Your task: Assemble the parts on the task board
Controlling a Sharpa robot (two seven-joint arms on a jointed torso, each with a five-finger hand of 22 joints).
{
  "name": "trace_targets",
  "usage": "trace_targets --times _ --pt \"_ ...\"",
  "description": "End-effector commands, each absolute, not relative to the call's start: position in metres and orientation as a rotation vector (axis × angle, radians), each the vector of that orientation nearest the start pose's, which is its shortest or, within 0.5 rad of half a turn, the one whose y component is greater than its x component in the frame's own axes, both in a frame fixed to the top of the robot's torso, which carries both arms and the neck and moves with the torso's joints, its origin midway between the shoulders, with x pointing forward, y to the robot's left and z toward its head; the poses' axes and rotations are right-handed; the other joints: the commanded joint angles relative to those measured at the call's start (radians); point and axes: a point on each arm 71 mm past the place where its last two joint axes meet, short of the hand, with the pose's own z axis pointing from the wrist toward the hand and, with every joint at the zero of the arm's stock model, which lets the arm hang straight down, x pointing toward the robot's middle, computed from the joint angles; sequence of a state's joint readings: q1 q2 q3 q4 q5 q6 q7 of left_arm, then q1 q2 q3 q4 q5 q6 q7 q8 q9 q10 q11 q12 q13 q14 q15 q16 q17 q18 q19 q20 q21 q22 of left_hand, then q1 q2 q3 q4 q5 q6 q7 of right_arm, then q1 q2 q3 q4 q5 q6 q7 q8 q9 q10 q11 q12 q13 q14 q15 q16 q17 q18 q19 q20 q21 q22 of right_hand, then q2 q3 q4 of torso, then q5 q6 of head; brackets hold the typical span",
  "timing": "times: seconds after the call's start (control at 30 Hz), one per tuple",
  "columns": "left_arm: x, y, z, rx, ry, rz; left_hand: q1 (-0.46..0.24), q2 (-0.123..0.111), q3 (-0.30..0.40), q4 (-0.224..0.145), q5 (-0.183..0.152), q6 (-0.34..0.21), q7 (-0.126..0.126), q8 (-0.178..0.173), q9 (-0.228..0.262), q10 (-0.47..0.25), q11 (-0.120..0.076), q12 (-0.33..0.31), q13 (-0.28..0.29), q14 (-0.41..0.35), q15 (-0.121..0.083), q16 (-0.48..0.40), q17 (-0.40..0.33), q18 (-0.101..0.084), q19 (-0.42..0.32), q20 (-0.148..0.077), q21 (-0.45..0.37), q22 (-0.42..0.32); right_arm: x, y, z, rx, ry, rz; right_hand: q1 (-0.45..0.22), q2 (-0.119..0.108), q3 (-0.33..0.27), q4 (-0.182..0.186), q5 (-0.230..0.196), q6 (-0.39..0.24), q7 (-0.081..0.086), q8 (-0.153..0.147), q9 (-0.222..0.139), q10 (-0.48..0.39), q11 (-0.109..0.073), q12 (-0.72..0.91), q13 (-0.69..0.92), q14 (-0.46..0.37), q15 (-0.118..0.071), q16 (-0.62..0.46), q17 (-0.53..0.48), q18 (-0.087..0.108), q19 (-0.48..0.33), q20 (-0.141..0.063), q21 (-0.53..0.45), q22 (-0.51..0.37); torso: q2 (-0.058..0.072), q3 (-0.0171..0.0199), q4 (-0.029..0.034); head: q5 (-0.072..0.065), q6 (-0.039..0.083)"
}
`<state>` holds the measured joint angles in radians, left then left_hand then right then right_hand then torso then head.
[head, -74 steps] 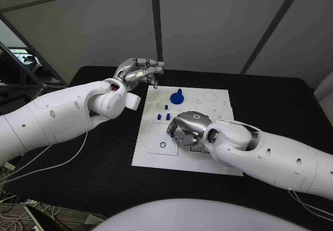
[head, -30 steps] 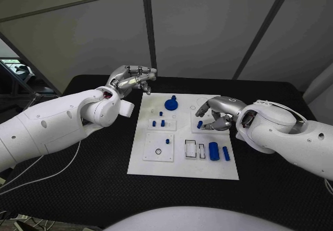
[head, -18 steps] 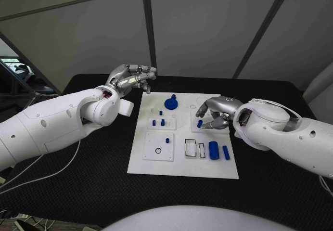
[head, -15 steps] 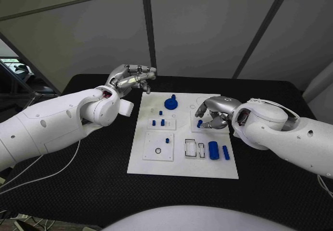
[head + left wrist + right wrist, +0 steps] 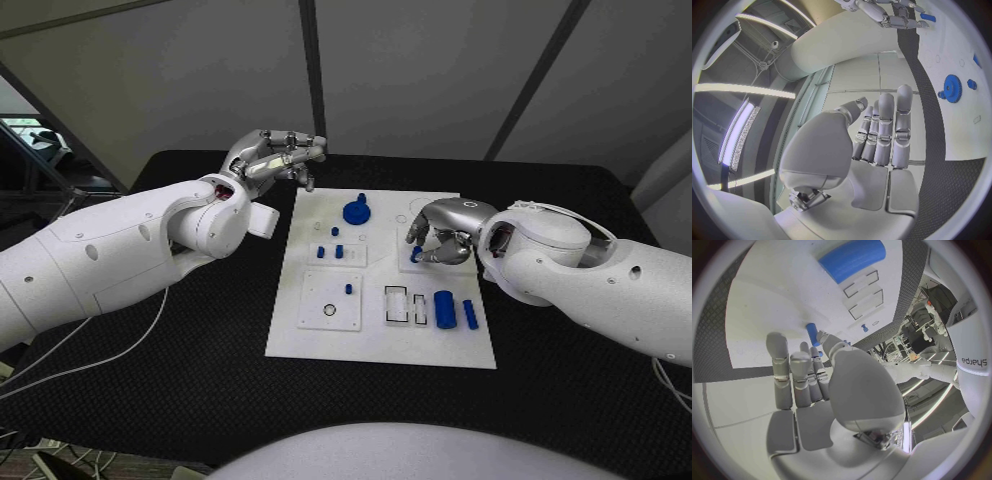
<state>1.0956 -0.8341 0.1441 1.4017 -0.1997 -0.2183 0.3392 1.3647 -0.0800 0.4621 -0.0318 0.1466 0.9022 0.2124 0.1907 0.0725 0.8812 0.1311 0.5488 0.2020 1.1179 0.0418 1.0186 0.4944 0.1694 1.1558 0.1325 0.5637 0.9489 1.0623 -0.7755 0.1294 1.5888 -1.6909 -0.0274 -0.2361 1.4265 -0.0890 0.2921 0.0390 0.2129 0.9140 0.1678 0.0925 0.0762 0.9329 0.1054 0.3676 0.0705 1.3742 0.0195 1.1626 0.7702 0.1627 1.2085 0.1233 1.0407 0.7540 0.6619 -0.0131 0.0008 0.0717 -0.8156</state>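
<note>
Head view first: I see the task board point(image 5: 382, 335) lying in the middle of the black worktop point(image 5: 577, 210). My right robot hand point(image 5: 437, 236) sits over the board's right-centre, reaching around a small blue peg point(image 5: 415, 255) with its fingertips, not yet gripping it, just above the board surface. My left robot hand point(image 5: 274, 155) hangs off the board's far left corner with fingers curled in and nothing in them. On the board I note a blue gear point(image 5: 356, 212) near the far edge, a pair of short pegs point(image 5: 330, 253) standing in the upper left insert, one peg point(image 5: 348, 292) in the lower left insert, and a blue cylinder point(image 5: 444, 310) with a slimmer bar point(image 5: 470, 316) beside it near the empty rectangular slots point(image 5: 404, 305). I judge the task partly done: several parts seated, slots unfilled.

Left wrist view: this robot hand point(image 5: 879, 135) shows fingers together and partly curled, empty; the gear point(image 5: 951, 89) lies well apart.

Right wrist view: the robot hand point(image 5: 807, 372) is still open around the peg point(image 5: 812, 334), thumb and fingers not yet gripping it, close over the board; the cylinder point(image 5: 852, 259) lies beyond
</note>
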Motion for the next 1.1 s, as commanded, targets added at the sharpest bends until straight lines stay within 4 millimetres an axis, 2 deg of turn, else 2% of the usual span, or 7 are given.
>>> trace_targets --times 0.03,0.37,0.57,0.93,1.1 --pt "0.5129 0.2387 -0.1701 -0.985 1.392 -1.535 -0.005 0.002 0.001 0.001 0.004 -0.005 -0.003 0.004 0.001 -0.004 0.0 0.003 0.001 -0.002 0.003 0.005 -0.001 0.013 0.002 0.004 0.004 0.001 0.4667 -0.151 -0.1973 -0.383 1.834 0.529 0.0 0.004 0.005 -0.002 -0.001 0.005 0.002 0.002 0.001 0.009 0.0 0.005 -0.001 0.007 -0.001 0.006 -0.001 -0.01 0.007 -0.002 0.005 0.001 0.0 0.0006 0.0004 0.0 -0.002" --pt "0.5127 0.2383 -0.1702 -0.984 1.397 -1.539 -0.005 0.003 0.001 0.001 0.004 -0.005 -0.003 0.005 0.001 -0.004 0.0 0.004 0.001 -0.002 0.003 0.006 -0.001 0.013 0.002 0.004 0.004 0.001 0.4678 -0.1514 -0.1994 -0.388 1.852 0.518 -0.006 0.001 0.022 0.004 0.001 0.021 0.0 0.008 0.002 0.024 -0.001 0.003 -0.005 0.008 -0.002 0.007 -0.005 -0.01 0.006 -0.003 0.008 0.003 0.0 0.0006 -0.0004 0.001 -0.001" --pt "0.5131 0.2376 -0.1706 -0.985 1.401 -1.541 -0.005 0.003 0.001 0.001 0.004 -0.005 -0.003 0.005 0.001 -0.005 0.0 0.004 0.001 -0.002 0.003 0.006 -0.001 0.013 0.002 0.004 0.004 0.001 0.4684 -0.149 -0.1998 -0.39 1.848 0.526 -0.007 0.0 0.046 0.008 -0.004 0.061 -0.005 0.024 0.007 0.056 -0.007 0.006 -0.005 0.017 -0.006 0.02 0.007 -0.014 0.018 -0.006 0.027 0.029 0.001 0.0009 0.0006 0.002 -0.004" --pt "0.514 0.2381 -0.1719 -0.99 1.411 -1.537 -0.005 0.003 0.001 0.001 0.004 -0.005 -0.003 0.005 0.001 -0.005 0.0 0.004 0.001 -0.002 0.003 0.006 -0.001 0.013 0.002 0.004 0.004 0.001 0.4685 -0.1477 -0.1984 -0.381 1.827 0.537 -0.014 0.011 0.076 0.019 -0.021 0.134 -0.029 0.051 0.015 0.139 -0.032 0.007 -0.001 0.051 -0.025 0.054 0.057 -0.028 0.062 -0.021 0.085 0.108 0.0 0.001 -0.0005 0.002 -0.01" --pt "0.5141 0.2377 -0.1723 -0.993 1.418 -1.537 -0.006 0.003 0.001 0.002 0.005 -0.006 -0.003 0.006 0.001 -0.005 0.0 0.005 0.001 -0.002 0.003 0.006 -0.002 0.013 0.002 0.004 0.004 0.001 0.469 -0.1481 -0.1974 -0.368 1.815 0.535 -0.006 0.021 0.086 0.014 -0.024 0.166 -0.039 0.065 0.021 0.174 -0.044 0.004 0.001 0.074 -0.035 0.088 0.122 -0.036 0.087 -0.03 0.117 0.154 0.0 0.0007 -0.0006 0.0 -0.01"
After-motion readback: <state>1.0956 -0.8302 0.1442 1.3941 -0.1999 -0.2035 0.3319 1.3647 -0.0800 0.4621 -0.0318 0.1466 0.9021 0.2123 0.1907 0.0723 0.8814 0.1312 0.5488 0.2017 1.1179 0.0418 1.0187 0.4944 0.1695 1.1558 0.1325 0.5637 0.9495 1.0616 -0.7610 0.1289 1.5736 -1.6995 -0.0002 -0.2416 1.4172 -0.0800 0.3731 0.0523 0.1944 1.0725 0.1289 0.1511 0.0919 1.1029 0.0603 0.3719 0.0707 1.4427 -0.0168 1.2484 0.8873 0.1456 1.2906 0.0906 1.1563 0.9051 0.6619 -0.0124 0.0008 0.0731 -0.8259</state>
